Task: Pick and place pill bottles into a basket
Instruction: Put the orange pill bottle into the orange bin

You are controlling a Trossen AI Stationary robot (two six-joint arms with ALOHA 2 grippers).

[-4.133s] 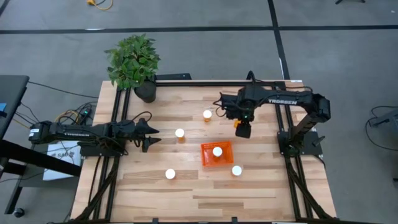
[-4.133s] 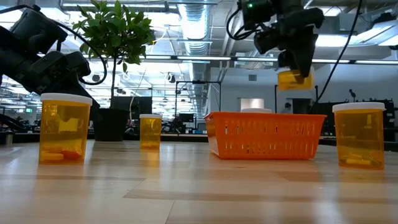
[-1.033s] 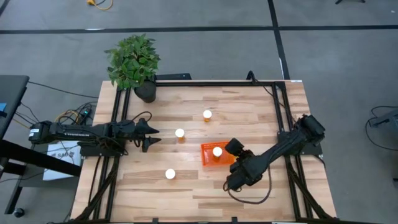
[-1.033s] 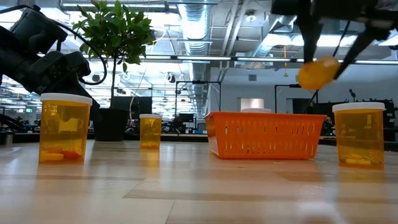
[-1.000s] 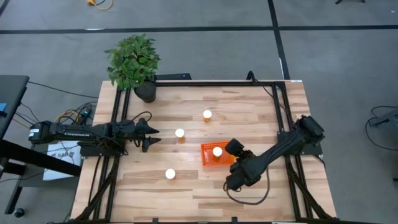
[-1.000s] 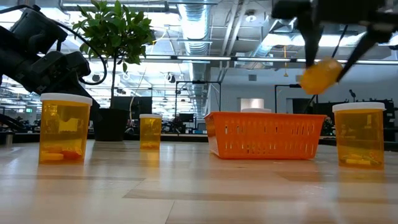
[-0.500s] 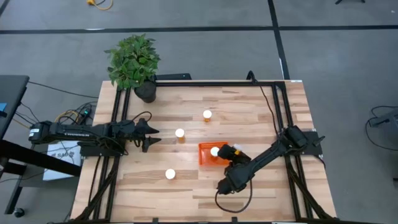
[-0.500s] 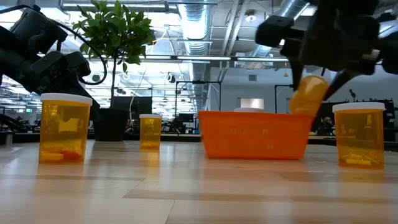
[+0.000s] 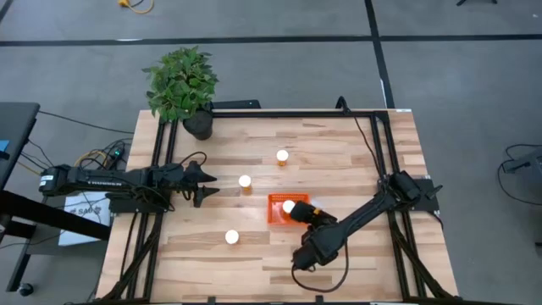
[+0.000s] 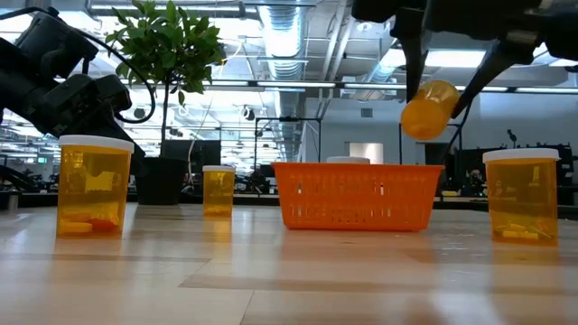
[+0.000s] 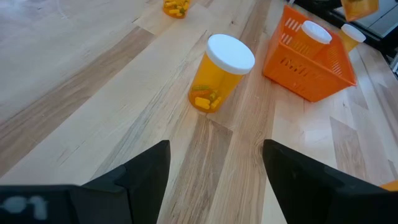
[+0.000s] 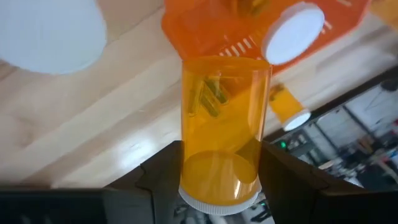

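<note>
My right gripper (image 9: pixel 303 215) is shut on a pill bottle (image 12: pixel 225 130) held in the air over the orange basket (image 9: pixel 279 208); in the low view the bottle (image 10: pixel 426 108) hangs above the right part of the basket (image 10: pixel 357 194). One white-capped bottle (image 9: pixel 289 206) stands in the basket. Four more bottles stand on their bases on the table, at the far middle (image 9: pixel 282 156), left of the basket (image 9: pixel 245 180), at the near left and at the near right. My left gripper (image 11: pixel 214 180) is open and empty at the table's left (image 9: pixel 203 182). My right gripper pinches the bottle's orange body (image 12: pixel 186 143) between its two fingers (image 12: pixel 158 171), one on each side. The bottle lies along the fingers, its white-rimmed end (image 12: pixel 217 202) toward the wrist. It is lifted clear and tilted over the basket.
A potted plant (image 9: pixel 182 85) stands at the table's far left corner. The black arm frames run along the left (image 9: pixel 144 220) and right (image 9: pixel 398 220) sides of the table. Bare wood lies along the near edge (image 9: pixel 254 271).
My right gripper has carried the bottle toward the table's near edge, dipping beside the basket and rising again. The basket has slid a short way toward the table's left, the bottle inside it going along.
</note>
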